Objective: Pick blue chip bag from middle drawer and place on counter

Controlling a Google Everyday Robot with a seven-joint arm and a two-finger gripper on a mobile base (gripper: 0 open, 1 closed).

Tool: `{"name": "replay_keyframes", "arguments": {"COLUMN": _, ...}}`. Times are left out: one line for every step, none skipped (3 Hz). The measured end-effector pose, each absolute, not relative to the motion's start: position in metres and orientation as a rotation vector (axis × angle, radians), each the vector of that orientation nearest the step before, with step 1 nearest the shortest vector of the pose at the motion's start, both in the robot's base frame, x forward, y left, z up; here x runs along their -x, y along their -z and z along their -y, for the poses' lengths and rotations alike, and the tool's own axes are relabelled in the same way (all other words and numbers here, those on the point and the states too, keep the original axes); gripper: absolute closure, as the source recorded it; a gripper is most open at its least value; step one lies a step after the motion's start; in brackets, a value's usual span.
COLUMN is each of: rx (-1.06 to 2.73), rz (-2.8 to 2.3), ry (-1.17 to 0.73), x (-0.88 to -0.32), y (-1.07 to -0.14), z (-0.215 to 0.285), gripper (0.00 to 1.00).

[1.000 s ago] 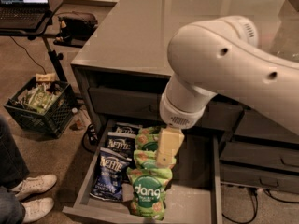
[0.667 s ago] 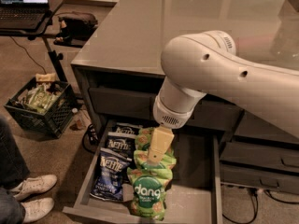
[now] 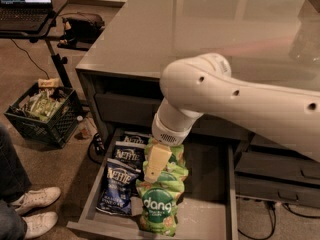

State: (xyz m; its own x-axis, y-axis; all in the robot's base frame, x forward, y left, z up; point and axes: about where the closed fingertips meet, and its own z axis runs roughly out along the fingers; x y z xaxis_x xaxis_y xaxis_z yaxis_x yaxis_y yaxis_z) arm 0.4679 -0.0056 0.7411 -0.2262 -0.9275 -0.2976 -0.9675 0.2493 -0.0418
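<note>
The gripper has slid left over the green dang bags toward the blue chip bag, which lies untouched at the left of the middle drawer. I cannot tell whether the gripper is released or clenched, but the pick looks close.

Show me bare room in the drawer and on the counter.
Glossy grey counter: bare near its left corner. Wide dark drawer: free floor between green dang bags and right wall. Crowded left: dark blue Kettle bags, cream gripper over the green ones.
</note>
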Motion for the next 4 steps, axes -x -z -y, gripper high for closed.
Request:
{"name": "replay_keyframes", "arguments": {"rx": 1.709, "rz": -2.237, "ry": -0.23, "x": -0.492, "y": -0.712, "z": -0.014, "gripper": 0.0}}
{"name": "replay_keyframes", "arguments": {"rx": 1.658, "rz": -2.251, "ry": -0.286, "x": -0.511, "y": -0.679, "z": -0.027, "gripper": 0.0}}
{"name": "replay_keyframes", "arguments": {"rx": 1.659, "rz": -2.251, "ry": -0.286, "x": -0.511, "y": -0.679, "z": -0.027, "gripper": 0.0}}
{"name": "replay_keyframes", "arguments": {"rx": 1.661, "rz": -2.231, "ry": -0.328, "x": -0.516, "y": -0.648, "z": -0.043, "gripper": 0.0}}
